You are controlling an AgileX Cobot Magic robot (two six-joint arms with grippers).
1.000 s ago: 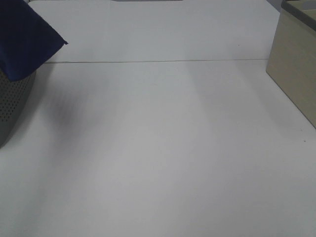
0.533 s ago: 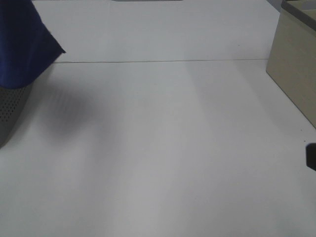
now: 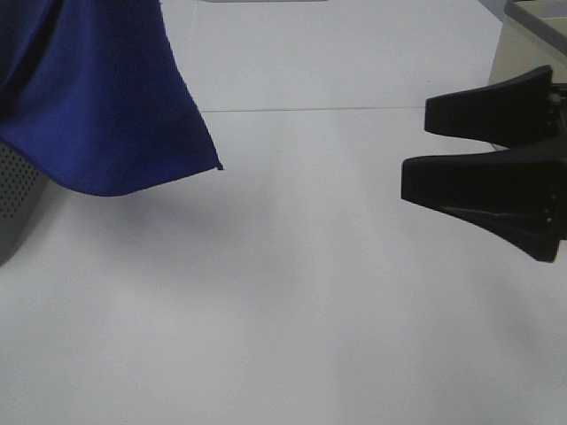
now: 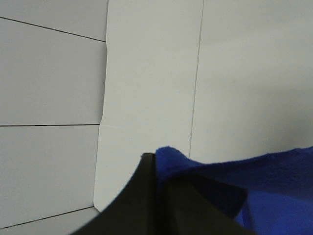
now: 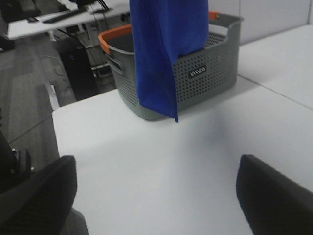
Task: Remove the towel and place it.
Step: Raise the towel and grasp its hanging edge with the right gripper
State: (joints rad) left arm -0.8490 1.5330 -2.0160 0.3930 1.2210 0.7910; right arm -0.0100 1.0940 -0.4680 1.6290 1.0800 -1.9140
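Hangs in mid-air in front of the basket point(image 5: 205, 73): the towel point(image 3: 97, 106), draped past the orange rim, lowest corner dangling on the side away from the basket, above the table point(image 3: 292, 310). Cannot tell whether cloth brushes the basket wall. Pinched in the left gripper point(image 4: 151, 164), jaws closed on a bunched fold of blue plush. Well apart from the basket, right gripper point(image 3: 416, 146) spread wide and empty.

Probably light, soft and limp: no stiffness, drapes and sways from a single pinch, nothing fragile. Plush pile likely grips well, little risk of slipping. Best taken at the hem or a corner. Judging by the hang, a second hold on the free lower corner, farthest from the basket, should spread it flat for placing.
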